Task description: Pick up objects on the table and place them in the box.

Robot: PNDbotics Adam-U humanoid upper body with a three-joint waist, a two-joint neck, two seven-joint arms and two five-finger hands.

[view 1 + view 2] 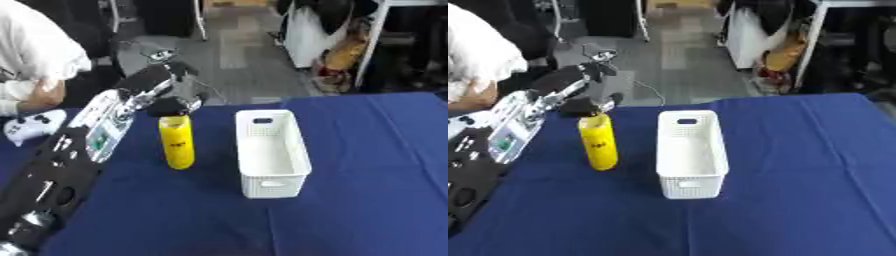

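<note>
A yellow bottle (177, 142) stands upright on the blue table (367, 190), a little left of a white perforated box (295, 145). The box lies lengthwise and looks empty. My left arm reaches in from the lower left, and my left hand (172, 104) sits at the bottle's top with dark fingers curled round it. The fingers hide the bottle's cap. My right hand shows in neither view.
A white controller (33, 125) lies at the table's far left edge, beside my left arm. Beyond the far edge are a grey floor, cables and dark furniture. Blue cloth stretches right of the box and in front of it.
</note>
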